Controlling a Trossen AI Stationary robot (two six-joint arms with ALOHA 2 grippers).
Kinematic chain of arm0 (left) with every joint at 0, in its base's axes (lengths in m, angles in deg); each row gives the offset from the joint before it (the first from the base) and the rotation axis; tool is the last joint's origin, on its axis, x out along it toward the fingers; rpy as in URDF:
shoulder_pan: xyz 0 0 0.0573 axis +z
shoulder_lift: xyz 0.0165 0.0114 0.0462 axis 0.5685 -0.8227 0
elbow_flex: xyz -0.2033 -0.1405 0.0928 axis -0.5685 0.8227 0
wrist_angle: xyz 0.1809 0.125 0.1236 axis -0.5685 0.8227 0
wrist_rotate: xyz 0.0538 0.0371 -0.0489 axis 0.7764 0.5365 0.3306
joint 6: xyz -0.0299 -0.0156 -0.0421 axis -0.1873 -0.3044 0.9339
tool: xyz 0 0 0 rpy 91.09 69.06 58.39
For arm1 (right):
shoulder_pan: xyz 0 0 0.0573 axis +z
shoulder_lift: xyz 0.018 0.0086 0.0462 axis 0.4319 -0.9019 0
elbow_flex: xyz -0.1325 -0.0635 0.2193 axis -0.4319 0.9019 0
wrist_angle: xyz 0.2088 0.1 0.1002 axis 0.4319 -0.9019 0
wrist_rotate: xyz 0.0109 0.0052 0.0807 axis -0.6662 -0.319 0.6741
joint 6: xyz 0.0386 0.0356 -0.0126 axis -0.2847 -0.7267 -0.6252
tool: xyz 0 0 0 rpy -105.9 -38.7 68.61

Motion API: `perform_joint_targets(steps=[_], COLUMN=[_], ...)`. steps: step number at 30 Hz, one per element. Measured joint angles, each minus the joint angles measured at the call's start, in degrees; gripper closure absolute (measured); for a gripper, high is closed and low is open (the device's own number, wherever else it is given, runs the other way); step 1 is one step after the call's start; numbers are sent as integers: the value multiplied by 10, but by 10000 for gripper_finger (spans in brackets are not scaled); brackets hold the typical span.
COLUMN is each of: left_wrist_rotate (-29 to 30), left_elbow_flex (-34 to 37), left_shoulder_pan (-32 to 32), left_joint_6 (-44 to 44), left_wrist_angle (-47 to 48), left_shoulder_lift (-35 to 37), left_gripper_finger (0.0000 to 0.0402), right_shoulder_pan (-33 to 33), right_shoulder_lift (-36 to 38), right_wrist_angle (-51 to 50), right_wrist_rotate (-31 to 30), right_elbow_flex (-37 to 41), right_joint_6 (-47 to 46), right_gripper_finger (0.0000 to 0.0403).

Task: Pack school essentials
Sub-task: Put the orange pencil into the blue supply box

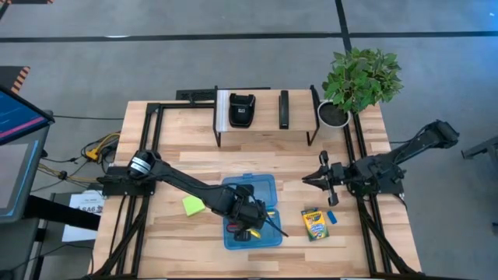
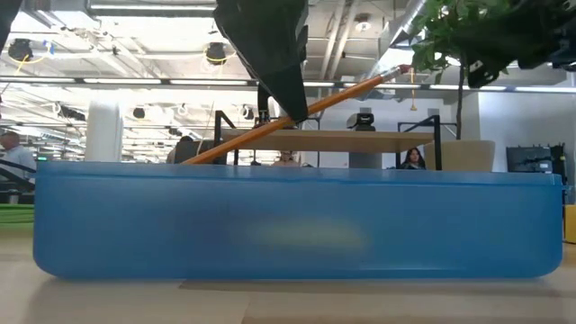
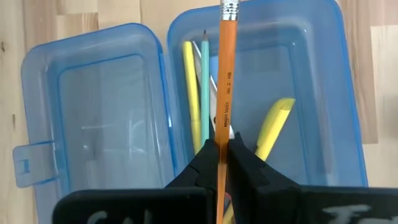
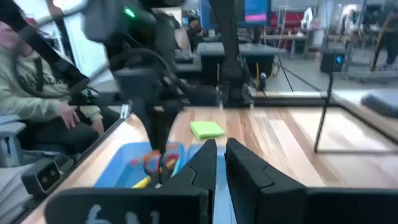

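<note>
- Low in the centre of the high view, the left pincer (image 1: 250, 220) reaches over the blue case (image 1: 250, 183), clamping an orange pencil (image 3: 224, 93).
- At right, the right pincer (image 1: 309, 178) hovers above the worktop (image 1: 194, 148), nearly closed, empty.

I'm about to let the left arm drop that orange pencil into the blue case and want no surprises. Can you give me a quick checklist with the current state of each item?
1. Left end effector shut on the pencil: ok.
2. Pencil over the open compartment of the case, not the lid: ok.
3. Room in the compartment beside the pencils and highlighter already inside: ok.
4. Right end effector away from the case: ok.
5. Sticky pad, crayon box and eraser on the table, not packed: not ok.
6. Pencil tip clear of the case floor: cannot tell.
</note>
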Motion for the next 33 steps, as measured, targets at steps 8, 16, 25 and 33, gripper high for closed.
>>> perform_joint_targets(steps=[8,16,25,33], left_wrist_rotate=[8,-1,6,2], left_elbow_flex=[0,0,0,0], left_shoulder_pan=[-2,-15,-48,-54], left_joint_6=[0,16,27,30], left_wrist_angle=[-1,7,11,13], left_shoulder_lift=[0,0,0,0], left_gripper_finger=[401,401,401,401], right_shoulder_pan=[-6,-5,-5,-5], right_shoulder_lift=[-25,-77,-138,-153], right_wrist_angle=[25,64,130,167], right_wrist_rotate=[0,0,0,-1], right_elbow_flex=[3,3,3,3], right_joint_6=[-15,-28,-45,-29], right_gripper_finger=[349,349,349,349])
